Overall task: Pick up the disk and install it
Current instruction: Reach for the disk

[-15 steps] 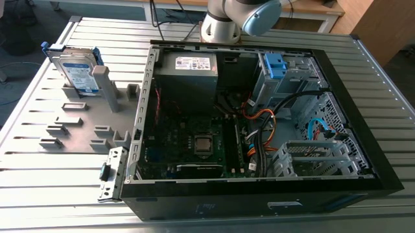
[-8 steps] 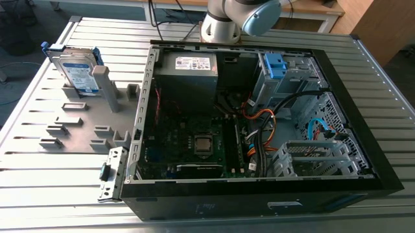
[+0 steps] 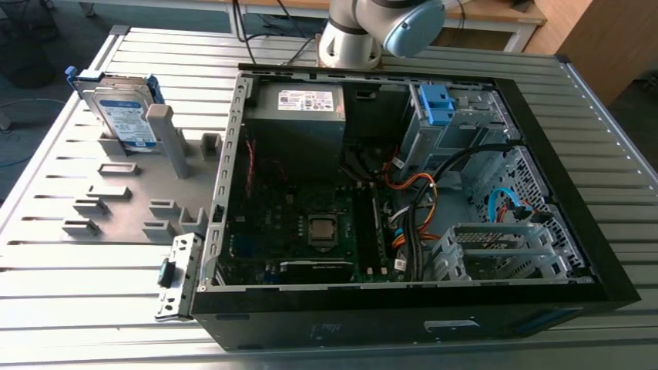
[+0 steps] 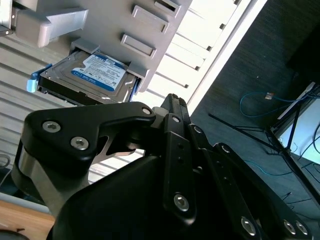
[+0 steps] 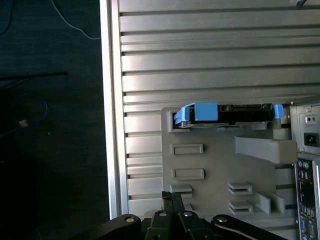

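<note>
A tall grey post (image 3: 163, 137) stands just beside the upright disk (image 3: 120, 110); above its top edge lies open.

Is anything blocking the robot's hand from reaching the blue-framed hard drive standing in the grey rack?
Nothing visible does: in the second wrist view open space lies between the black hand and the silver-grey disk in its blue plastic carrier.

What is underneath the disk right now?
The disk stands on edge in a slot of the grey holder plate, which lies on the slatted metal table. Its lower edge, down in the slot, is hidden.
</note>
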Motion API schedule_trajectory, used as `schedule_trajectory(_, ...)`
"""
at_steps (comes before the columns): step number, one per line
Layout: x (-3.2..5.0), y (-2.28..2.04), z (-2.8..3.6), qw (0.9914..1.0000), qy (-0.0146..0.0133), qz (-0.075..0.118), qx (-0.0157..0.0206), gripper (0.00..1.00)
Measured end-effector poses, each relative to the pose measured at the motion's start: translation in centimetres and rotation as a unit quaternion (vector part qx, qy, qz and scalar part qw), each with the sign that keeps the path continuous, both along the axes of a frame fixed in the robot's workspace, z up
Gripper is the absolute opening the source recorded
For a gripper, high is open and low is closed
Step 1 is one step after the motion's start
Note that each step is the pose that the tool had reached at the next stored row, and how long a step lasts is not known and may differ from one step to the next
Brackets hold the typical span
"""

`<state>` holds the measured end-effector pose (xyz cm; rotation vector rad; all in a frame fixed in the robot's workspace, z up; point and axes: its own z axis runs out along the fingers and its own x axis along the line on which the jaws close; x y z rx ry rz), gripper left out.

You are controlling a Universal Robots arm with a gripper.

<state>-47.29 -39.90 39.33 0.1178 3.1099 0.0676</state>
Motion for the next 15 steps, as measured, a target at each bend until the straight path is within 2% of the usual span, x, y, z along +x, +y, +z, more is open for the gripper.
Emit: schedule_trajectory(15,-1.09,0.00,-0.01,1.00000,-0.0001,0.000,0.0000,0.11)
